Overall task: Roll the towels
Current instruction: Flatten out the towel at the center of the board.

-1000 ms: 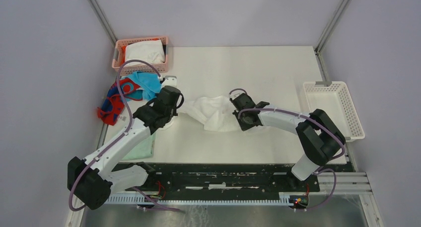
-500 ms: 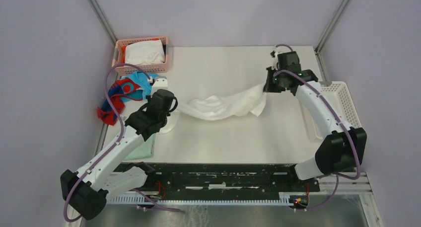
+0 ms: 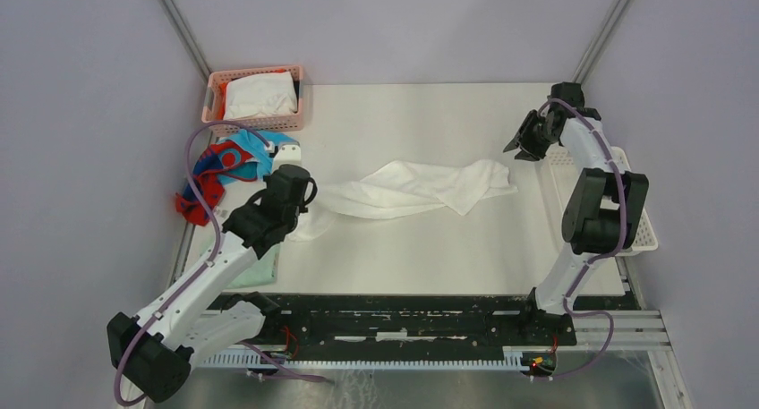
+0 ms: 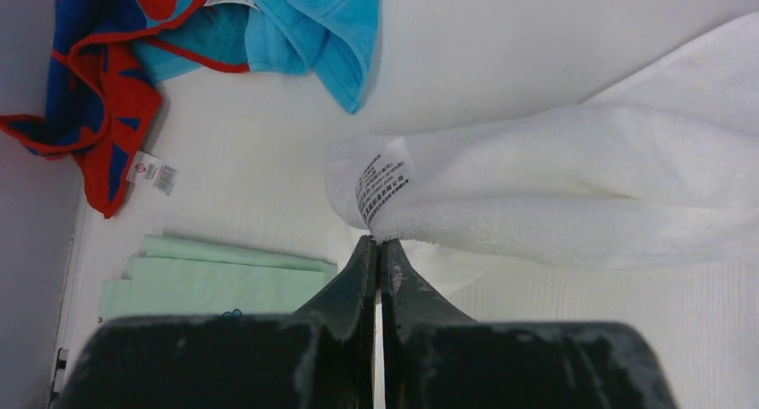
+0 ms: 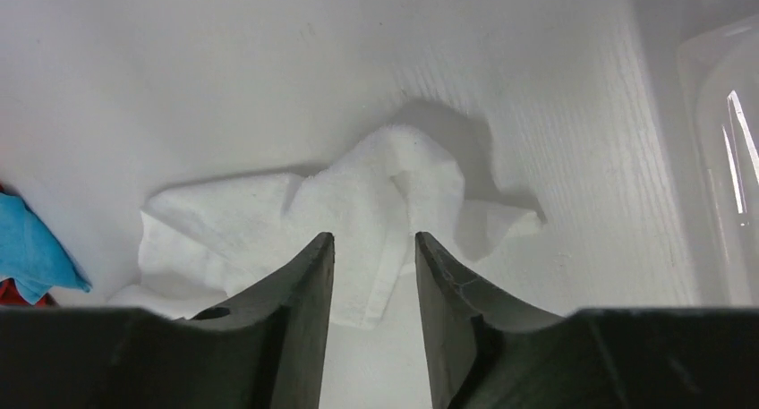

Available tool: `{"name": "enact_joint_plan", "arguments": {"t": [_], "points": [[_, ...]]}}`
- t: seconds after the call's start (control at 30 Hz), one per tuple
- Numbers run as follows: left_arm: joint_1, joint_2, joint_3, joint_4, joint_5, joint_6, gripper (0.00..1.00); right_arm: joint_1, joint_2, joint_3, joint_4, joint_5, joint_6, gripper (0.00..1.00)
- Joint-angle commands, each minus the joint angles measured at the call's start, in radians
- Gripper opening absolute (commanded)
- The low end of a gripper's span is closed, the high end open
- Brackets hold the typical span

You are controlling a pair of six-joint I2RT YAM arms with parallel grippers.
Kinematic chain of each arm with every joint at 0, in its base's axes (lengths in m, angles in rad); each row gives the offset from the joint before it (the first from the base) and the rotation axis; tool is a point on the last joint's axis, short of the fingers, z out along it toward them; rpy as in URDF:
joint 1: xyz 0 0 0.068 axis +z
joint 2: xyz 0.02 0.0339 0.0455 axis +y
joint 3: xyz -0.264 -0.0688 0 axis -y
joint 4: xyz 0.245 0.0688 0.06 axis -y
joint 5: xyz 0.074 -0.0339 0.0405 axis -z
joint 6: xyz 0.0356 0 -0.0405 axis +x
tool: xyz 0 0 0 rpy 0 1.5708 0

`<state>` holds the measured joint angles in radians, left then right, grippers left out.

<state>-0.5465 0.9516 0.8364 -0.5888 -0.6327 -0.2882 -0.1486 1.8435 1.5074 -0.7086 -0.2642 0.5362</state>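
right claw [image 3: 519,146] released white towel [image 3: 421,187]; left claw [image 4: 377,245] still pinches it

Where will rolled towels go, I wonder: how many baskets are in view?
2: a pink basket at the far-left corner and a white basket at the right edge.

Light even and diffuse, from overhead; all three views bright. Counter [image 3: 421,114] close to blown-out white, its weave readable only from the wrist views. Soft grey shadow behind the raised fold of the white towel [image 5: 394,185]. Glare streak on the white basket [image 5: 716,203]. Left end effector [image 4: 376,241] dark, slightly soft near the lens.
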Motion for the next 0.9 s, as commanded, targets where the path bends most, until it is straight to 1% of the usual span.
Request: {"name": "enact_joint_plan", "arguments": {"t": [0.0,0.1,0.13,0.2,0.3,0.4,0.53,0.6,0.73,0.87], "points": [[0.006,0.017,0.009,0.064,0.079,0.042,0.03,0.015,-0.027,0.049,-0.018,0.039,-0.073,0.5],[0.009,0.038,0.013,0.063,0.089,0.046,0.03,0.027,-0.092,-0.035,0.003,0.065,-0.134,0.56],[0.01,0.042,0.014,0.064,0.088,0.047,0.03,0.034,-0.117,-0.058,-0.004,0.101,-0.153,0.57],[0.019,0.051,0.015,0.062,0.084,0.048,0.03,0.052,-0.136,-0.107,-0.014,0.155,-0.187,0.58],[0.033,0.058,0.016,0.061,0.084,0.049,0.03,0.059,-0.123,-0.159,-0.012,0.215,-0.226,0.58],[0.038,0.056,0.014,0.062,0.087,0.047,0.03,0.059,-0.095,-0.177,-0.016,0.26,-0.256,0.58],[0.047,0.059,0.013,0.057,0.075,0.042,0.03,0.059,-0.075,-0.234,0.021,0.285,-0.287,0.57],[0.051,0.063,0.012,0.057,0.078,0.041,0.03,0.059,-0.055,-0.252,0.032,0.305,-0.297,0.55],[0.06,0.072,0.016,0.058,0.091,0.043,0.03,0.059,-0.008,-0.237,0.045,0.301,-0.32,0.49],[0.07,0.074,0.014,0.061,0.1,0.046,0.03,0.059,0.011,-0.222,0.065,0.295,-0.33,0.49]]}}
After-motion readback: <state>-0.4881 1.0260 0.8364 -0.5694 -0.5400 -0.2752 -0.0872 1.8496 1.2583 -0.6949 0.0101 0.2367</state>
